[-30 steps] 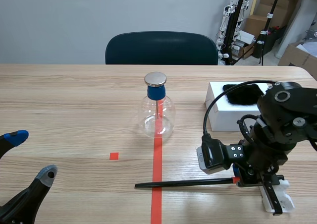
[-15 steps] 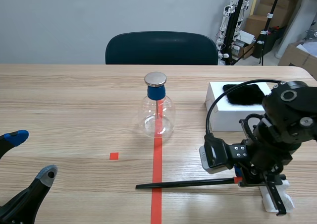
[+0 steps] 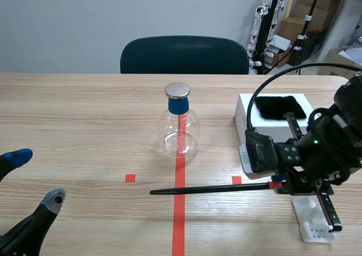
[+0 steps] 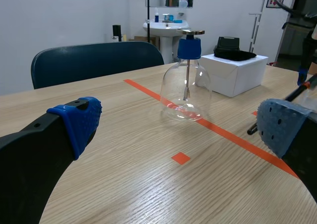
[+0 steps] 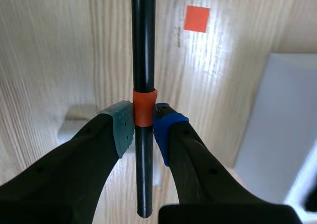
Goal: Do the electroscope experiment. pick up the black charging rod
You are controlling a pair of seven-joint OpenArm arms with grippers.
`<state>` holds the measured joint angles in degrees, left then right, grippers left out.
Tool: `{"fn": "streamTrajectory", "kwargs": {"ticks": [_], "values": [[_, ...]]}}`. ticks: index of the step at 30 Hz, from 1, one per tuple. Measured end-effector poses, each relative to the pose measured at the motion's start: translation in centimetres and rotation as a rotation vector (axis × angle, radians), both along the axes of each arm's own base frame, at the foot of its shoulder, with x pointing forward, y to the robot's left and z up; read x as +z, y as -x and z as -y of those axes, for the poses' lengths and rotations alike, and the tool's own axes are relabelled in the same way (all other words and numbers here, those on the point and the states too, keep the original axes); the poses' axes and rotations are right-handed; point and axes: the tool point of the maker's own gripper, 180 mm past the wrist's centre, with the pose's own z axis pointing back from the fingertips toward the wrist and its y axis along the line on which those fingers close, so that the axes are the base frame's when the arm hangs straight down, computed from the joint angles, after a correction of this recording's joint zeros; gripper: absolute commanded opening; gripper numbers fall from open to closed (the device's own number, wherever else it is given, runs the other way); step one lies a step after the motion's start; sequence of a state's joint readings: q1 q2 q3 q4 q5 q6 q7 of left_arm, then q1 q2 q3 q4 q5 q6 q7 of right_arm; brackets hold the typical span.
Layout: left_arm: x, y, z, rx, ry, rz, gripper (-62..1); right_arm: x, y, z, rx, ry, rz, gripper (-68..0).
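The right hand [image 5: 143, 127] is clamping the black charging rod [image 5: 143, 45] at its orange band [image 5: 144, 107]. The grey-green pad [image 5: 123, 125] and the blue pad [image 5: 166, 127] are pressing on opposite sides, parted only by the rod's thickness. A short stub is sticking out behind the grip, and nearly the whole length is running forward from it.

In the scene view the rod is lying roughly level. Its long axis is running across the desk [image 3: 85, 126] from the hand toward the robot's left, crossing above the red tape line. It is probably hanging clear of the wood, though the gap is hard to confirm. The small white stand [image 3: 313, 225] is sitting just beside and below the hand, with nothing on it.

The left hand [image 3: 35, 178] is resting wide open and holding nothing, well apart from the rod's free tip.

Beyond the rod, the glass electroscope flask [image 3: 179, 128] is standing upright on the tape line. A thin stem is hanging inside it from the blue stopper. The white box [image 3: 254, 134] is carrying a black fur cloth [image 3: 276, 107] on top.
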<state>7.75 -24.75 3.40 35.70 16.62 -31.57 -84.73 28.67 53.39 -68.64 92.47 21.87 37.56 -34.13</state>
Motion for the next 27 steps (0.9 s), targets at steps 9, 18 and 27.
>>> {"fn": "streamTrajectory", "kwargs": {"ticks": [9, 18, 27], "values": [[0.0, 0.0, 0.0, 0.000, 0.000, 0.000, 1.4, 4.6, -0.9, -1.3, 0.097, -0.065, 0.298, -67.3], [0.0, 0.0, 0.0, 0.000, 0.000, 0.000, 1.4, 6.2, -2.0, -0.2, 0.010, -0.111, 0.429, -67.4], [0.0, 0.0, 0.0, 0.001, 0.001, 0.001, 1.4, 9.5, -1.6, 0.1, -0.068, -0.132, 0.634, -67.4]]}}
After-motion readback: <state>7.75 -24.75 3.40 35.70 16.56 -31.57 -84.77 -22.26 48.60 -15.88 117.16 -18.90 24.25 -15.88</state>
